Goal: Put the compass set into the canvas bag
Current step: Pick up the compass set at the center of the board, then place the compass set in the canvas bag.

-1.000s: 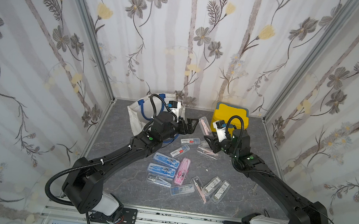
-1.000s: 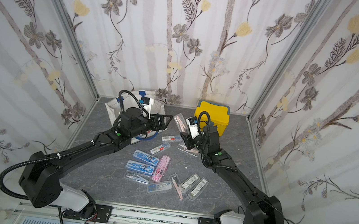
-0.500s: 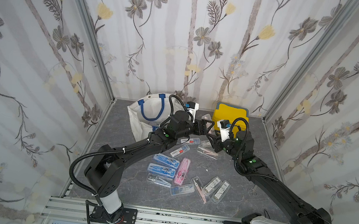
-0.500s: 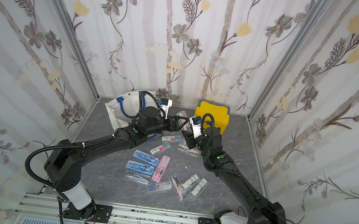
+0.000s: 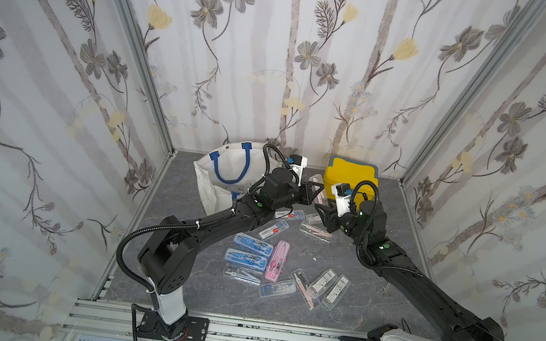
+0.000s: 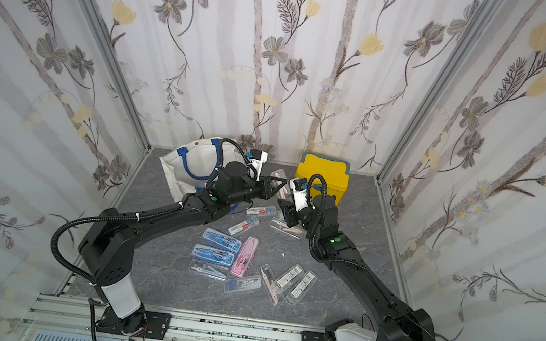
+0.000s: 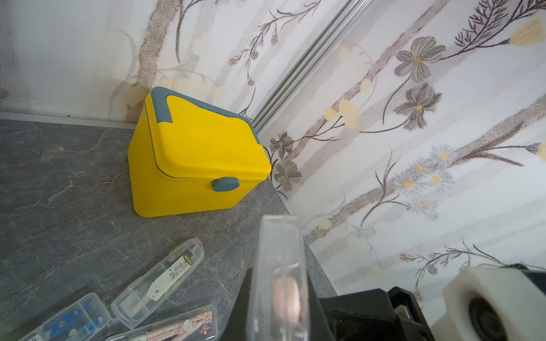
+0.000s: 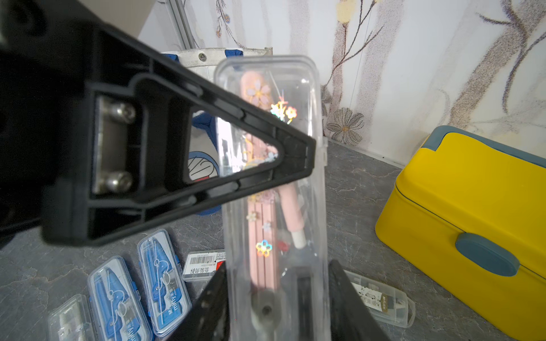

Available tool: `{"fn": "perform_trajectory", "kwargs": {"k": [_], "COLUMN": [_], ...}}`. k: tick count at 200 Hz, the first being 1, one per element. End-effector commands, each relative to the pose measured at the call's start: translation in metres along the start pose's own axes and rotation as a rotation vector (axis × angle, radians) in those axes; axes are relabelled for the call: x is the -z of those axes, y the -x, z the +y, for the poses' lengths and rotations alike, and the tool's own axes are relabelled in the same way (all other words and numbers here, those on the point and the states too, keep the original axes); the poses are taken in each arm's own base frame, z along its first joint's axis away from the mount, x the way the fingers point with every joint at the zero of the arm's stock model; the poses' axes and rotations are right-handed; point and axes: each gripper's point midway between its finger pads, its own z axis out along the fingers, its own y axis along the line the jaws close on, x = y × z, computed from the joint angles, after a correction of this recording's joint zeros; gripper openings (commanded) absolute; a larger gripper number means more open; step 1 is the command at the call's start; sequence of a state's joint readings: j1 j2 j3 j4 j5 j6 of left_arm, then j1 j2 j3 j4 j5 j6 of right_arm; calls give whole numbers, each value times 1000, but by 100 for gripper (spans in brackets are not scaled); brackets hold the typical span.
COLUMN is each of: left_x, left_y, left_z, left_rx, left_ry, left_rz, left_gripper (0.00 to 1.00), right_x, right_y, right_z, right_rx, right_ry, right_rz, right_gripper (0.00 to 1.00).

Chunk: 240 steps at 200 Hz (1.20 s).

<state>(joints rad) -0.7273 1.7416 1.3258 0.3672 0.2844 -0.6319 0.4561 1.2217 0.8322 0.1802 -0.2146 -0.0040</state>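
A clear case with a pink compass set (image 5: 317, 183) (image 6: 279, 178) hangs above the floor between the two arms. Both grippers grip it. My left gripper (image 5: 311, 193) (image 6: 279, 186) is shut on its upper part. In the left wrist view the case (image 7: 279, 265) stands edge-on between the black fingers (image 7: 243, 301). My right gripper (image 8: 277, 313) (image 5: 321, 214) is shut on the lower end of the case (image 8: 307, 224). The white canvas bag (image 5: 228, 172) (image 6: 190, 164) with blue handles lies at the back left, behind the left arm.
A yellow lidded box (image 5: 350, 174) (image 7: 201, 153) (image 8: 472, 206) stands at the back right, close to the held case. Several more compass cases (image 5: 252, 258) lie scattered on the grey floor in the middle. Small scissors (image 5: 384, 290) lie near the right arm.
The left arm swung from the bag rightward to the case held by the right gripper, and its jaws went from open to shut on it. The right gripper kept its hold.
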Motion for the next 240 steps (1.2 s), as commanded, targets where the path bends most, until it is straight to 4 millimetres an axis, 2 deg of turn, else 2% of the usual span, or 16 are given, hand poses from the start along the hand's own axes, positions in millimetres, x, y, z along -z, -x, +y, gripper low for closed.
{"fn": "perform_trajectory", "kwargs": {"k": [1,23,40,45,52,54,98,112,115,140,163,188,240], "left_x": [-1,0,0,0,0,1,13,19,20,34,52,76,134], "left_y": [4,5,6,6,7,8,24,32,34,53,77,104,155], "left_z": [-12,-11,-10,-10,-9,-9,9,13,14,20,25,41,91], "left_rx": [-8,-11,-18,-21,-28,-30,-111,-138,-143,-187,-220,-245,-301], "left_ry": [-53,-51,-44,-40,-31,-27,104,143,149,212,261,351,631], "left_rz": [-13,-18,-21,-22,-25,-26,-71,-83,-86,-118,-171,-221,-290], "left_gripper": [5,4,3,3,3,3,3,3,3,3,3,3,4], "right_x": [0,0,0,0,1,1,12,22,23,41,47,44,35], "right_y": [14,13,11,11,9,9,6,13,2,1,-7,-20,-46], "right_z": [0,-1,-2,-3,-6,-7,-25,-35,-38,-52,-64,-72,-78], "right_rx": [13,9,4,4,-2,-4,-45,-67,-73,-94,-103,-119,-155], "right_ry": [-1,-4,-11,-17,-33,-37,-136,-196,-208,-290,-348,-375,-379], "right_rz": [-58,-58,-54,-53,-51,-51,-67,-103,-89,-138,-123,-66,-6], "right_gripper": [43,55,71,79,98,100,100,100,100,100,100,100,100]}}
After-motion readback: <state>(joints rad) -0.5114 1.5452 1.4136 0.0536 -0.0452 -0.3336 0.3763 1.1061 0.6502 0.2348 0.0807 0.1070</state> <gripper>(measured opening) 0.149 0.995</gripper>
